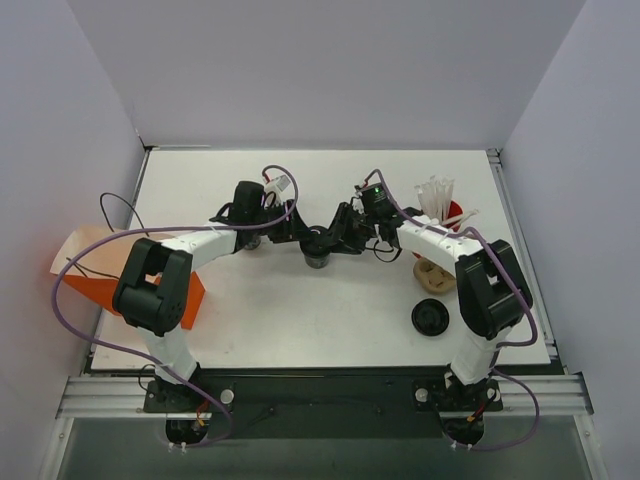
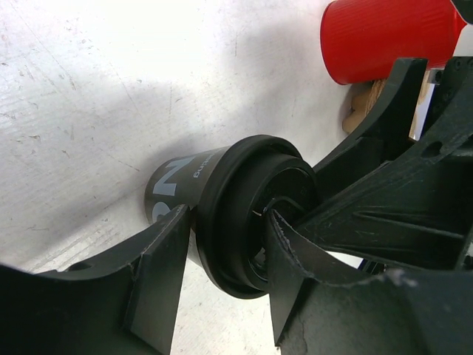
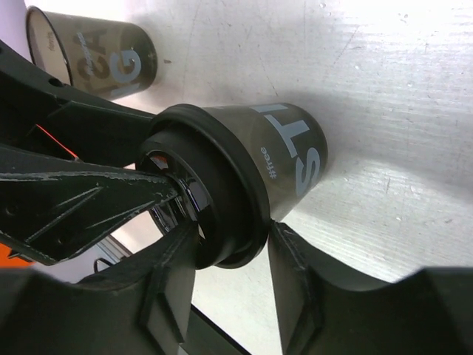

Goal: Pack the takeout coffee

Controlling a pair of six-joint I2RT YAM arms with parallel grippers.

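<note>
The takeout coffee (image 1: 318, 260) stands mid-table, a small dark cup with pale lettering and a black round lid. Both arms meet over it. In the left wrist view the cup (image 2: 181, 181) has its lid rim between the fingers of my left gripper (image 2: 229, 214), one finger outside the rim and one on the lid top. In the right wrist view the cup (image 3: 295, 148) is pinched the same way by my right gripper (image 3: 230, 228) from the opposite side. From above, my left gripper (image 1: 298, 236) and my right gripper (image 1: 337, 238) nearly touch.
A lidless dark paper cup (image 3: 92, 52) stands to the left of the coffee, under the left arm. A red cup (image 1: 452, 212) of white sticks stands at the right, with a tan object (image 1: 435, 275) and a flat black lid disc (image 1: 432, 318) nearer. An orange paper bag (image 1: 100, 275) lies at the left edge.
</note>
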